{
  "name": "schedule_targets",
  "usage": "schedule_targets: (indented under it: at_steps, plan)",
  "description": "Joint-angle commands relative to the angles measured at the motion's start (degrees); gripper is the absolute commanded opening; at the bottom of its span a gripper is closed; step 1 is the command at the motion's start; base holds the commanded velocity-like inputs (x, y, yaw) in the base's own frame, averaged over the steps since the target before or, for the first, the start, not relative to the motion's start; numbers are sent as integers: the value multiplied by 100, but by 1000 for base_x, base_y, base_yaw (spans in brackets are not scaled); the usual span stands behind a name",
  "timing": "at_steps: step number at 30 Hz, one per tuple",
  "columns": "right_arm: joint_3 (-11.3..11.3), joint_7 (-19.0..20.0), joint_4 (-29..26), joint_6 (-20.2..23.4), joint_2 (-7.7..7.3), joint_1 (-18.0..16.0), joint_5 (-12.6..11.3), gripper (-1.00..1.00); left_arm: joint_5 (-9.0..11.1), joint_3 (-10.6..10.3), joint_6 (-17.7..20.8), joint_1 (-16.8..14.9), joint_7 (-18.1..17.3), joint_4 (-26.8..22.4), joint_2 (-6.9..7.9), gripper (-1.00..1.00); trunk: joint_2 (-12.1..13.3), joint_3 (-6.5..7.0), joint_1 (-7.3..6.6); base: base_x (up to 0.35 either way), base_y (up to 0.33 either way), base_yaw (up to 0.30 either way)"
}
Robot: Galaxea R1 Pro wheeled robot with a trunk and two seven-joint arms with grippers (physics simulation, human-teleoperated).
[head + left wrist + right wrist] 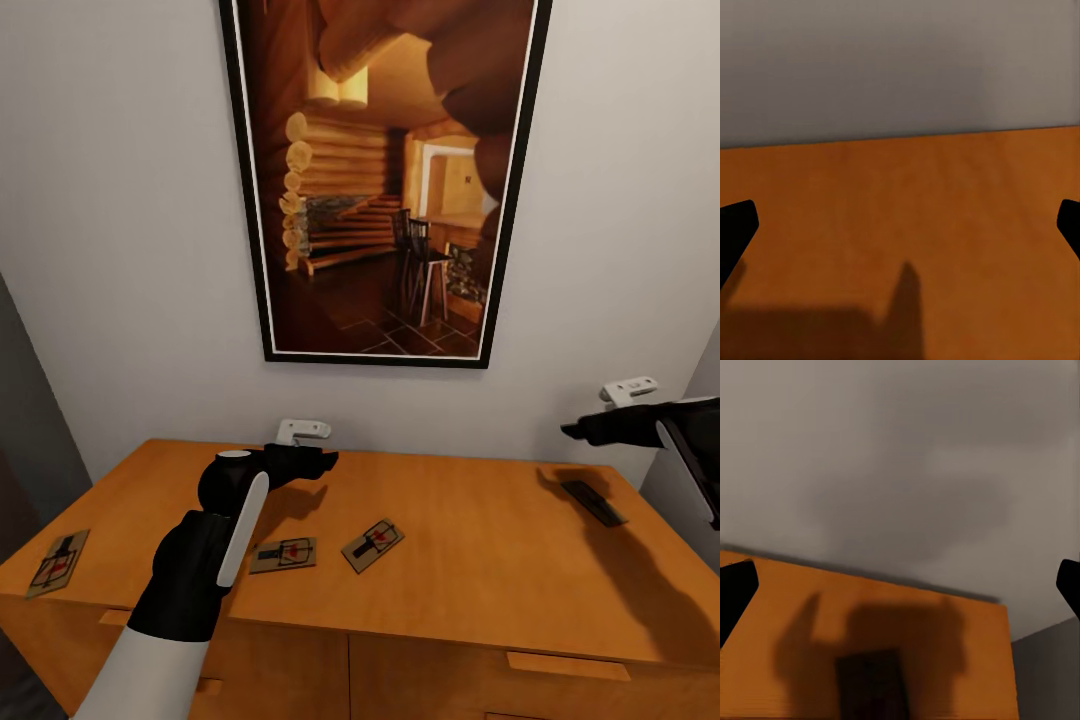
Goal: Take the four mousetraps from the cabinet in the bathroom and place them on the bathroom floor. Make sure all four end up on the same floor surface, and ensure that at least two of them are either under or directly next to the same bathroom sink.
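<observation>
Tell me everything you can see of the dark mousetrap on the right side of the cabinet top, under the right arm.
The dark mousetrap is a small flat rectangular board, nearly black in the arm's shadow, with no markings readable. It lies flat on the orange wooden cabinet top, turned at an angle, near the right edge and toward the wall. Nothing touches it but the wood. The right gripper hangs above it, jaws wide apart, and the right wrist view shows the trap just ahead of them.

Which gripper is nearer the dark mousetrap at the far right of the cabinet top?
Right. The right gripper hangs above the dark mousetrap. The left gripper is well across the cabinet top, near the middle two traps.
</observation>
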Motion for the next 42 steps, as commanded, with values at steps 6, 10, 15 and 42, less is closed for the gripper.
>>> schedule_targets:
  at_steps: [6,10,15,42]
  plan:
    - [257,29,-5,24,-293,-6,-307,100,32,3,27,-5,11,-4,-2,100,-4,-7,0,0,0,0]
    - [500,53,-9,24,-554,-6,-655,100,34,3,27,-5,12,-4,-2,100,-4,-7,0,0,0,0]
    - [705,68,-10,24,-818,-6,-1028,100,33,3,27,-6,13,-4,1,100,-4,-7,0,0,0,0]
    - [1293,79,-319,24,-1228,-15,-1606,100,29,3,34,-5,14,-4,10,100,-4,-7,0,-3,0,0]
